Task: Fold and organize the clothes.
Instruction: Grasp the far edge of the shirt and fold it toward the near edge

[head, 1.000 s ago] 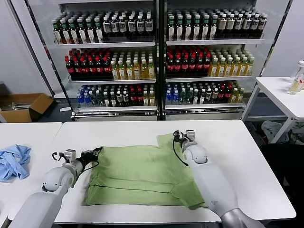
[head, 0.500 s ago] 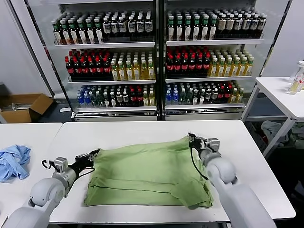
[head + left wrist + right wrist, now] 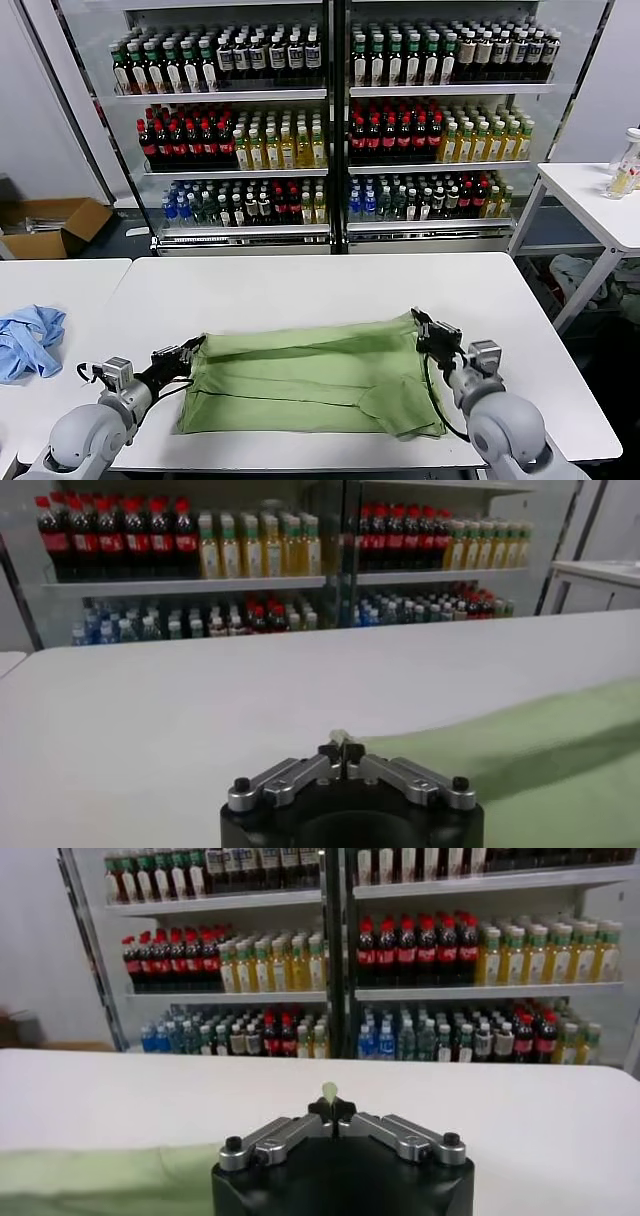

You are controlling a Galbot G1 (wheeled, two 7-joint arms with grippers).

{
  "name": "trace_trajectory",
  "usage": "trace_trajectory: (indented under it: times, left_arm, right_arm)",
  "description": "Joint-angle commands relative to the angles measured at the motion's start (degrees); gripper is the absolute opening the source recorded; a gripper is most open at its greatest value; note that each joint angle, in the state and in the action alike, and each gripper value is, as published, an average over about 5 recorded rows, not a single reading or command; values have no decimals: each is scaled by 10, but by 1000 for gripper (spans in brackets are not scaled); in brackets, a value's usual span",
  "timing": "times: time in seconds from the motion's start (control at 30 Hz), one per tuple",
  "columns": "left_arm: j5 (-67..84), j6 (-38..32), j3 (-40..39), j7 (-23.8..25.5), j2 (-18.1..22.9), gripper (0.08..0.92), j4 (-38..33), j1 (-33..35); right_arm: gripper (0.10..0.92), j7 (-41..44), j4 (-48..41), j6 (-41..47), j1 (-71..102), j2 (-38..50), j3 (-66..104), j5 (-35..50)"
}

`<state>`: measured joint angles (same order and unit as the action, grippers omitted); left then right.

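Both arms have drawn back toward you since the earlier frames, dragging the far edge of the light green shirt [image 3: 312, 372] nearer, so the cloth now lies shorter front to back.

Nearest you, the left gripper [image 3: 188, 347] sits at the shirt's left far corner, and the left wrist view shows its jaws closed on a pinch of green fabric. The right gripper [image 3: 424, 329] holds the right far corner, jaws likewise clamped on a small tuft of cloth. The shirt lies on the white counter [image 3: 300, 280], plain side up, already doubled along its near edge.

You look to be mid-fold, bringing the far hem over toward the near one. Next, lay both corners down around the middle of the shirt, then let go together.

On the side counter to your left lies a crumpled blue cloth [image 3: 25, 338]. Beyond it, a cardboard box [image 3: 55, 222] sits on the floor, contents unclear. Farthest back, the glass-door cooler [image 3: 330, 120] holds rows of bottles.
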<state>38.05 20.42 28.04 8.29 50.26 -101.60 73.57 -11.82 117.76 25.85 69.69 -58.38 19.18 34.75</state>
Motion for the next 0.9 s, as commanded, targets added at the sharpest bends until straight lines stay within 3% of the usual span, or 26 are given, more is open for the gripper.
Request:
trace_trajectory:
  times: [0.03, 0.7, 0.9]
  left_arm:
    - [0, 6, 17, 9, -3, 84, -26, 40]
    - [-39, 43, 29, 52, -14, 85, -21, 50]
    - [-54, 36, 35, 26, -5, 171, -36, 51]
  right_arm:
    - [106, -2, 74, -7, 107, 20, 39, -9]
    - [106, 1, 61, -22, 162, 11, 12, -62]
    - [135, -4, 68, -22, 164, 7, 17, -76]
